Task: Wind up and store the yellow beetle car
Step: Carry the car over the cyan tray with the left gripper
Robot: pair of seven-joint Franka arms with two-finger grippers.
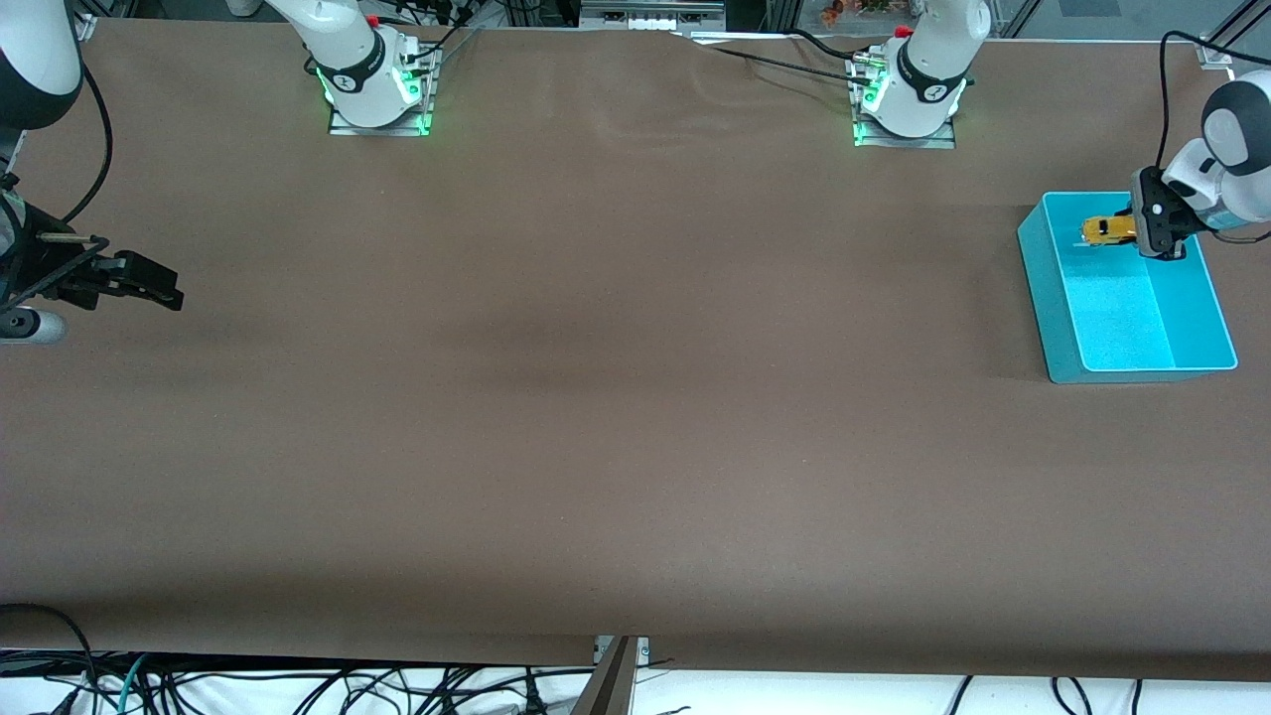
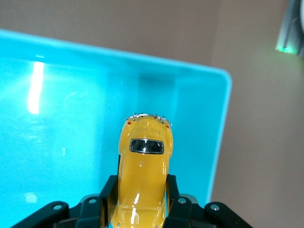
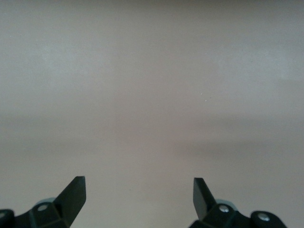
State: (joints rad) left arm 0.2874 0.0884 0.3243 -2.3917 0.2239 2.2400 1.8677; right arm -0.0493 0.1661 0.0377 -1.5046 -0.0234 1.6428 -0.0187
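The yellow beetle car (image 1: pixel 1108 230) (image 2: pixel 145 166) hangs above the inside of the teal bin (image 1: pixel 1053 298) (image 2: pixel 218 142) at the left arm's end of the table. My left gripper (image 1: pixel 1142 226) (image 2: pixel 141 194) is shut on the car's sides, its dark fingers (image 2: pixel 110 192) pressed against the yellow body. The car's rounded end with a dark window points away from the wrist, over the bin's floor. My right gripper (image 1: pixel 164 288) (image 3: pixel 140 192) waits open over bare table at the right arm's end, nothing between its fingers (image 3: pixel 76 190).
The brown table (image 1: pixel 616 397) stretches between the two arms. The arm bases (image 1: pixel 377 89) (image 1: pixel 909 99) stand along the edge farthest from the front camera. Cables hang below the edge nearest that camera.
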